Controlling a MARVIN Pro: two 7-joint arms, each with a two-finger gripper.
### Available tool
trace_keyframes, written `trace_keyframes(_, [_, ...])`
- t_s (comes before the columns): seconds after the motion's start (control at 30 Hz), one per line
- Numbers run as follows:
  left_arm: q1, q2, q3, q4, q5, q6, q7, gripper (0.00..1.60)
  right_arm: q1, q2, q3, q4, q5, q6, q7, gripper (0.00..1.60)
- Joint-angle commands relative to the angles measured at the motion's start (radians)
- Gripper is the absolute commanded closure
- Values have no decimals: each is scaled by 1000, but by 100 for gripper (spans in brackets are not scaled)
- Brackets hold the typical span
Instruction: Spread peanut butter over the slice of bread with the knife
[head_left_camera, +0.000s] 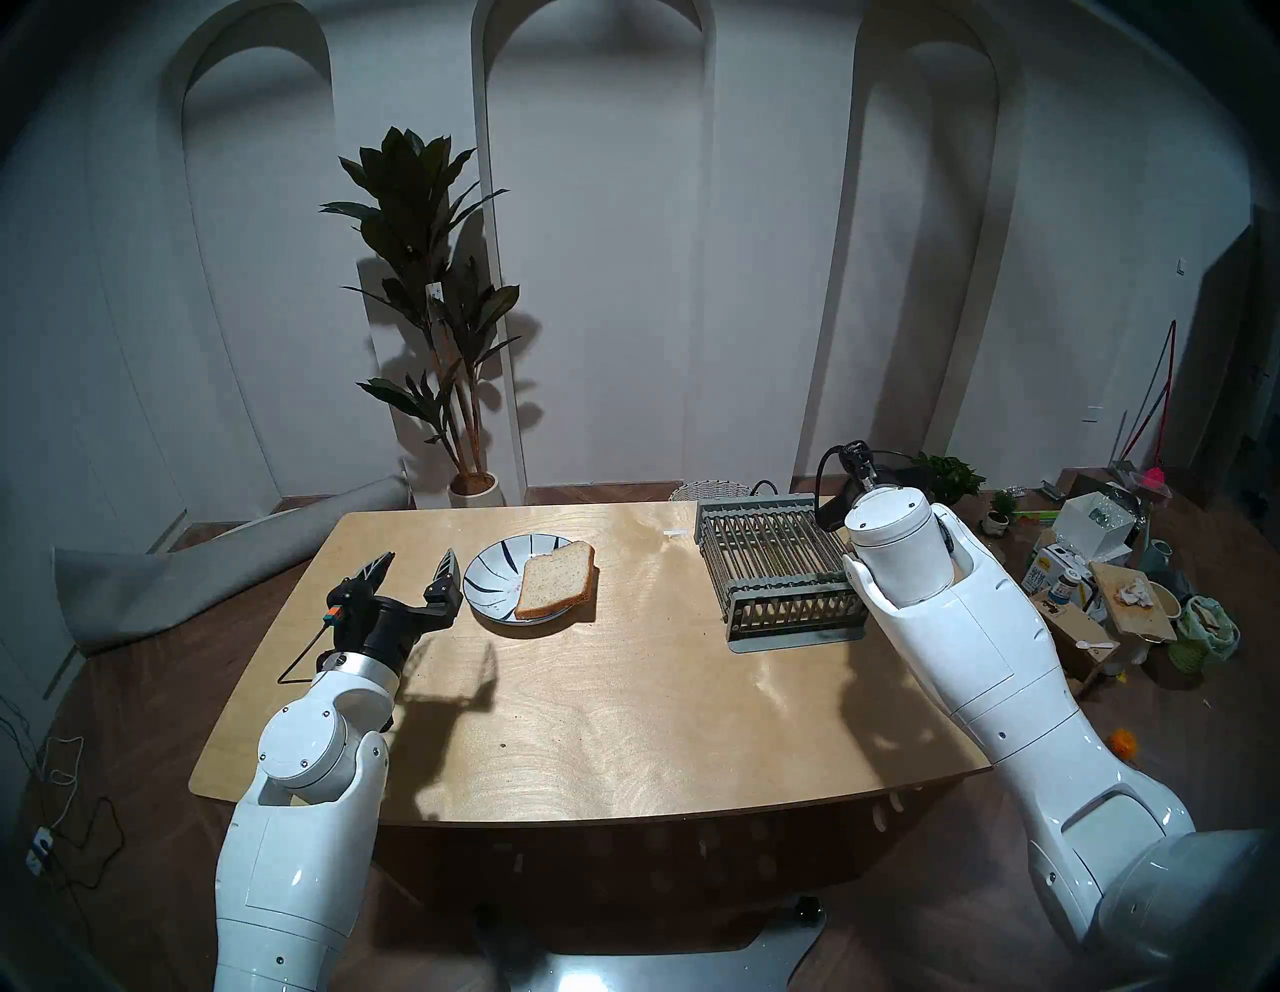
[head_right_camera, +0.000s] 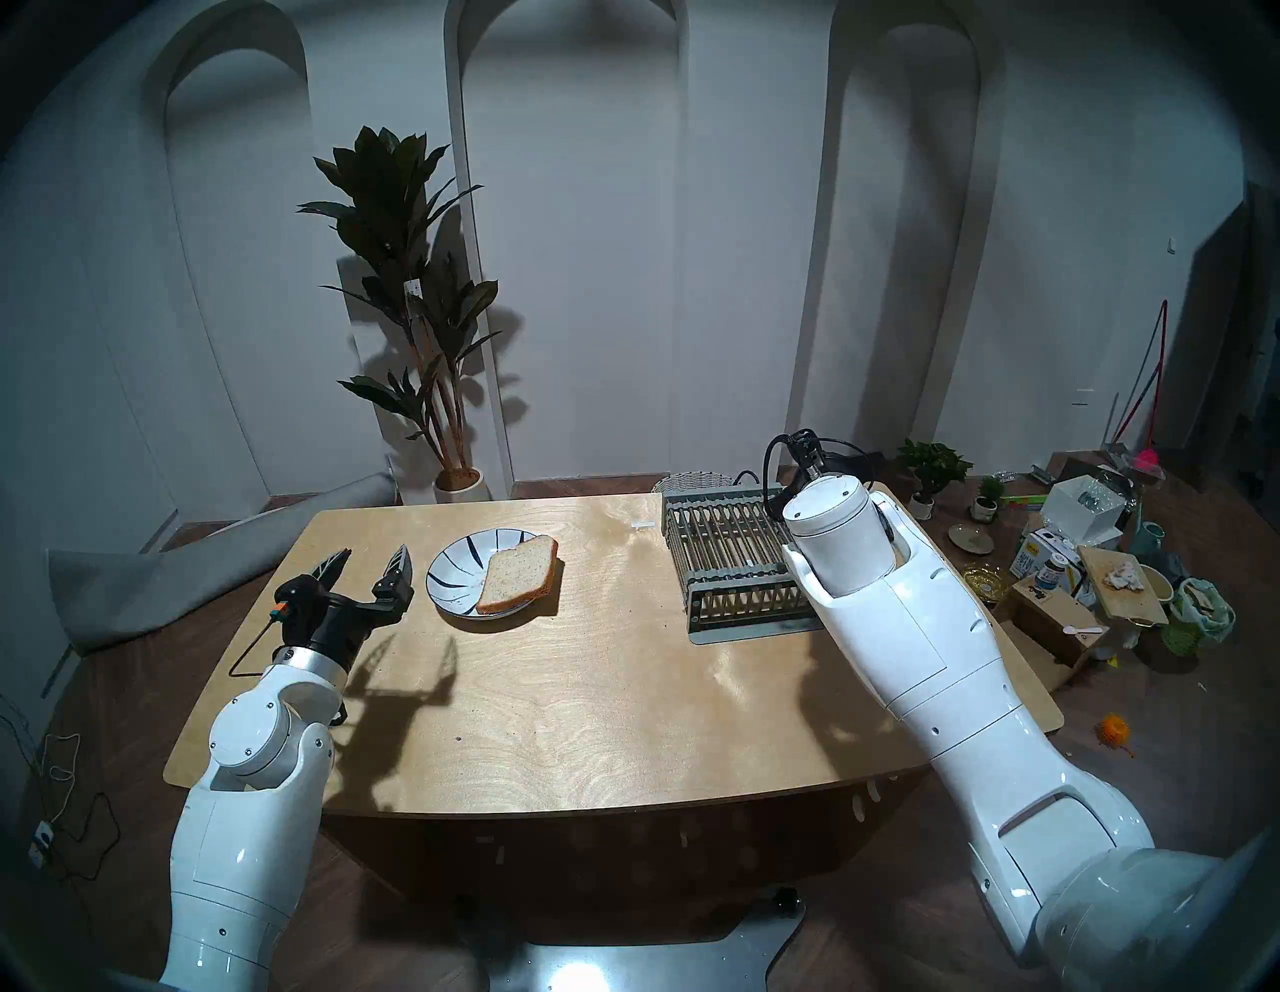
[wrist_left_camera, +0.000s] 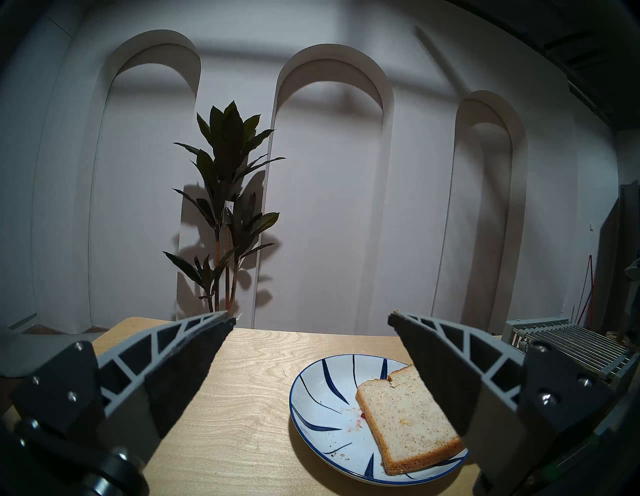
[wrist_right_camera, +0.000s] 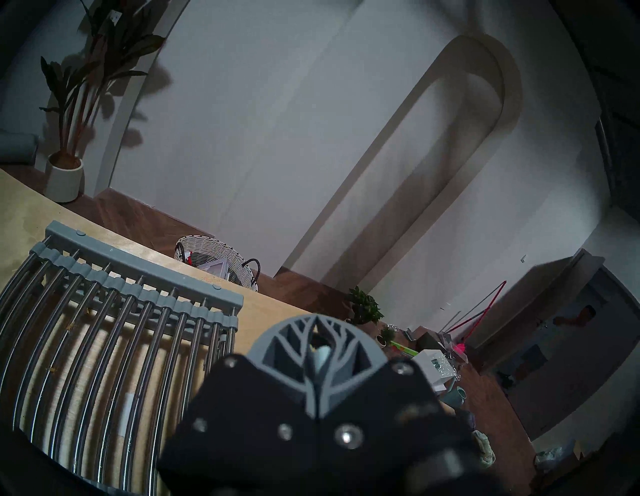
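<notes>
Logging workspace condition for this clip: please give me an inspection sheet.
Surface: wooden table carrying a plate and a grey rack.
Job's things: slice of bread on the striped plate, reaching past its rim; peanut butter: nothing seen; knife seemingly the pale piece pinched in the right fingers.
Clutter: crumbs and a red smear on the plate.
Grippers: left gripper open, beside the plate; right gripper shut, by the rack's far end.
Cables: black cable looping at the right wrist; cords on the floor.
Surroundings: potted plant, wicker basket, boxes on the floor.

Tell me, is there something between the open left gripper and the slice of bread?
Nothing visible blocks it. The left gripper hangs open beside the plate; only the plate's rim and bare table lie before the slice of bread.
</notes>
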Motion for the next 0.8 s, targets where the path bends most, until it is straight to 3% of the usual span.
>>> trace_keyframes(0.0, [-9, 1, -1, -22, -1, -3, -1, 0, 38, 30, -6, -11, -30, -29, -3, 160])
trace_keyframes(0.47, [-9, 1, -1, -22, -1, -3, -1, 0, 51, 68, -30, 0, -52, -50, 16, 160])
trace_keyframes(0.77, [-9, 1, -1, -22, -1, -3, -1, 0, 65, 40, -24, -11, -35, -45, 20, 160])
